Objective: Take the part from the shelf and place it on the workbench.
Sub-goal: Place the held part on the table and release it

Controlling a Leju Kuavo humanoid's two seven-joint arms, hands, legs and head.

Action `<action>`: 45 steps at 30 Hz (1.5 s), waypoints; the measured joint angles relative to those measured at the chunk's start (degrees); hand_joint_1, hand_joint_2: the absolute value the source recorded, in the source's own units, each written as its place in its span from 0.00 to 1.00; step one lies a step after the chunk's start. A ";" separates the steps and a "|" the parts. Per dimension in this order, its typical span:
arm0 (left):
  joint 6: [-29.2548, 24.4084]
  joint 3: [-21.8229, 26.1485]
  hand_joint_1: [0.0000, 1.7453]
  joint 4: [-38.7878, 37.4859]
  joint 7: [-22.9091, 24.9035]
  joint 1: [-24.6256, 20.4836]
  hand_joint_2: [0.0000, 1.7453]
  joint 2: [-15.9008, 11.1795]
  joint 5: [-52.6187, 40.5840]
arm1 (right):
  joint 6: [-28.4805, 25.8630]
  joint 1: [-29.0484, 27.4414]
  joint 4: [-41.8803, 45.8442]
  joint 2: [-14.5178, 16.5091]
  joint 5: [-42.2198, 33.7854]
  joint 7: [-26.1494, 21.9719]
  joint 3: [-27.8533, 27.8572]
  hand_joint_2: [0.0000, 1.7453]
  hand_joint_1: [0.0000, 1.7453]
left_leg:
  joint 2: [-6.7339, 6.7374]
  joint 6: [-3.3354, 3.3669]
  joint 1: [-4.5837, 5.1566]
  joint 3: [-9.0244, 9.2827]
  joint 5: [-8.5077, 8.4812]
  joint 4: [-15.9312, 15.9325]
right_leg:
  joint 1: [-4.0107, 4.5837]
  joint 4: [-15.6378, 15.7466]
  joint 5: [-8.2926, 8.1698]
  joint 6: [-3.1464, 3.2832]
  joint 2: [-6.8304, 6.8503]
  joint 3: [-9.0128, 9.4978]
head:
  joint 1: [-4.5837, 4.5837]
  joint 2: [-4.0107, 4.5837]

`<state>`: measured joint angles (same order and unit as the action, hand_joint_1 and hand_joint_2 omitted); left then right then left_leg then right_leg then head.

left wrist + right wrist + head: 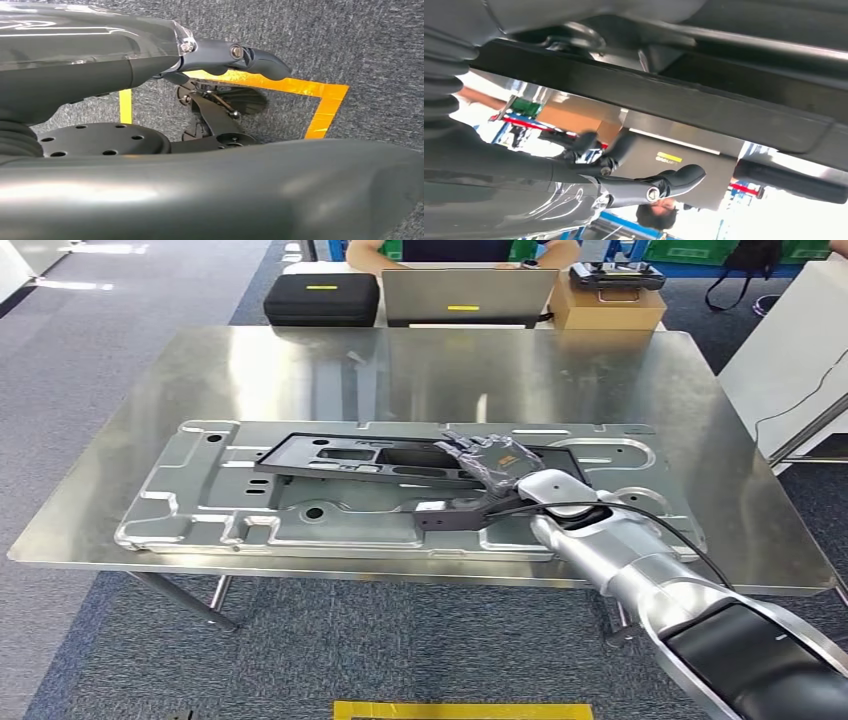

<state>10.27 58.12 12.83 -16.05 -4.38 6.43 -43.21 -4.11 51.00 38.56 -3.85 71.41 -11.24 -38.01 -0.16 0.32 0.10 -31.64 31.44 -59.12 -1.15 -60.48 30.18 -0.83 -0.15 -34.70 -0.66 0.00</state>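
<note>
The part is a flat black frame [350, 462] with cut-outs. It lies tilted over a big silver stamped plate [200, 500] on the steel workbench [300, 370]. Its left end is low on the plate. At its right end my right hand [495, 462] holds it, fingers spread over the top edge. In the right wrist view the black frame [649, 95] runs as a dark bar across my hand, with the thumb [669, 182] a little off it. My left hand [220, 75] hangs over the carpet, holding nothing.
Beyond the bench's far edge stand a black case [321, 298], a laptop [468, 296] and a cardboard box [607, 308], with a person seated behind them. A white panel [790, 350] rises at the right. Yellow tape [460, 710] marks the carpet by my feet.
</note>
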 joint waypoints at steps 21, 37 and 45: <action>1.25 0.12 0.00 0.00 -0.23 0.13 0.00 -0.33 -2.01 | 5.73 0.36 10.66 -11.62 -38.01 -17.65 -0.87 0.00 0.00 | 0.00 0.02 0.00 0.01 0.02 -0.07 | -0.02 0.01 -0.01 -0.01 0.01 0.05 | 0.00 0.00; 2.19 1.50 0.00 0.00 -0.85 0.13 0.00 -0.33 -2.34 | 9.38 -23.33 50.04 -5.71 -55.71 -23.32 28.54 0.00 0.00 | -0.03 0.05 0.12 -0.04 0.06 -0.11 | -0.16 0.07 -0.01 -0.04 0.12 0.06 | 0.00 0.00; 1.69 2.14 0.00 0.00 -0.14 0.15 0.00 -0.38 -2.58 | 16.31 -28.63 57.72 -2.17 -61.62 -26.47 39.45 0.00 0.00 | -0.03 0.50 0.49 -0.13 0.28 -0.50 | -0.54 0.10 -0.17 -0.47 0.11 0.12 | 0.00 0.00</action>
<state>11.97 60.26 12.83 -16.20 -4.24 6.05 -45.79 12.20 22.37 96.28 -6.02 9.78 -37.71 1.43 -0.19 0.83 0.60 -31.77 31.71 -59.62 -1.69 -60.37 30.01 -1.30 -0.05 -34.57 -0.66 0.00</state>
